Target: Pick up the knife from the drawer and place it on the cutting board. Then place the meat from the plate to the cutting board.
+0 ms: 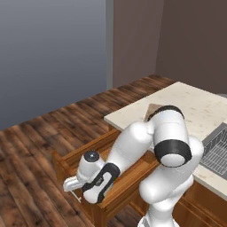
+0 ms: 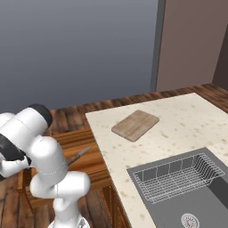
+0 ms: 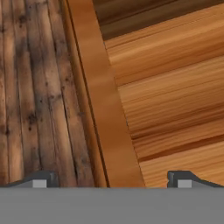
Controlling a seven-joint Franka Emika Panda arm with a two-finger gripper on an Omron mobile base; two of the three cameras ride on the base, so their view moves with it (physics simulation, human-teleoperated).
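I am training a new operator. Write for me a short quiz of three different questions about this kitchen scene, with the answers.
1. True or false: the drawer is pulled open.
2. What lies on the counter beside the sink? A) a plate B) the cutting board C) a pan
3. Fill in: the gripper straddles the drawer's ____ wall, jaws wide apart.

Key
1. True; the knife lies inside it.
2. B.
3. Front; floor planks show on one side, the drawer's bottom on the other.
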